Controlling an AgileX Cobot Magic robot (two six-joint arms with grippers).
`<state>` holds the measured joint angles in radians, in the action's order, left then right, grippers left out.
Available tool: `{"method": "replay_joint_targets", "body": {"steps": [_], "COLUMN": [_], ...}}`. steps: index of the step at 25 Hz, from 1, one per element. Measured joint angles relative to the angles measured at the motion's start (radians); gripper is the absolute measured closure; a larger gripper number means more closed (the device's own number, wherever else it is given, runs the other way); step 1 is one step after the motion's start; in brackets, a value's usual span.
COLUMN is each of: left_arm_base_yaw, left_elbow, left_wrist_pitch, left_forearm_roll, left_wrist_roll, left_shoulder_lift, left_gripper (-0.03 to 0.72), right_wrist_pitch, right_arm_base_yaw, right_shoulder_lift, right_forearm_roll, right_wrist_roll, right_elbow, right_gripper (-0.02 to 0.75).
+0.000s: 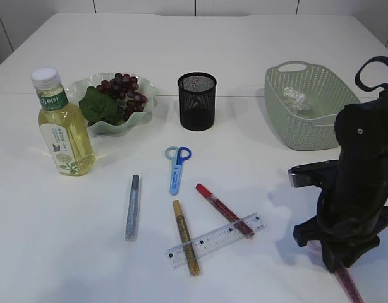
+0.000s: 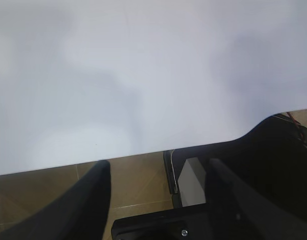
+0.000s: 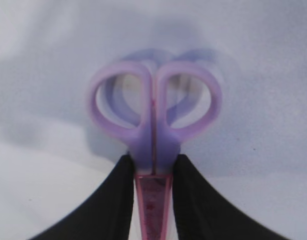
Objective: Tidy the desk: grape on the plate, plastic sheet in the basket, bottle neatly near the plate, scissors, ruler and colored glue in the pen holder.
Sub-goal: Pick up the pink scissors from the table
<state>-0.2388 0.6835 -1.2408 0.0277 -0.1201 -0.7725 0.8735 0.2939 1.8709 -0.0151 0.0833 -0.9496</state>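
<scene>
My right gripper (image 1: 336, 257) hangs low over the table's right front. It is shut on purple scissors (image 3: 153, 115), just below the handles, and their pink sheath (image 1: 349, 284) pointing down and forward. My left gripper (image 2: 156, 172) is open and empty at the table's edge, out of the exterior view. Grapes (image 1: 124, 88) lie on the green plate (image 1: 80, 85). The bottle (image 1: 62, 126) stands upright beside the plate. The mesh pen holder (image 1: 197, 101) stands mid-table. Plastic sheet (image 1: 295, 98) lies in the basket (image 1: 308, 129). Blue scissors (image 1: 177, 167), ruler (image 1: 216, 240), and silver (image 1: 132, 207), gold (image 1: 186, 245) and red (image 1: 222, 208) glue lie in front.
The ruler lies across the gold and red glue sticks. A green leaf (image 1: 98, 106) rests on the plate by the grapes. In the left wrist view the white table's edge (image 2: 143, 150) meets brown floor (image 2: 138, 180) below.
</scene>
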Motion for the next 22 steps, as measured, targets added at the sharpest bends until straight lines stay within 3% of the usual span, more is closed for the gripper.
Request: {"method": "replay_joint_targets", "body": {"steps": [22], "left_arm_base_yaw": [0.0], "left_elbow": [0.0], "left_wrist_pitch": [0.0], "left_forearm_roll": [0.0], "left_wrist_roll": [0.0], "left_shoulder_lift": [0.0], "left_gripper": [0.253], "right_wrist_pitch": [-0.1], "right_arm_base_yaw": [0.0], "right_shoulder_lift": [-0.033], "right_forearm_roll": [-0.002], "right_wrist_roll": [-0.013], "right_elbow": [0.0], "right_gripper": [0.52]}}
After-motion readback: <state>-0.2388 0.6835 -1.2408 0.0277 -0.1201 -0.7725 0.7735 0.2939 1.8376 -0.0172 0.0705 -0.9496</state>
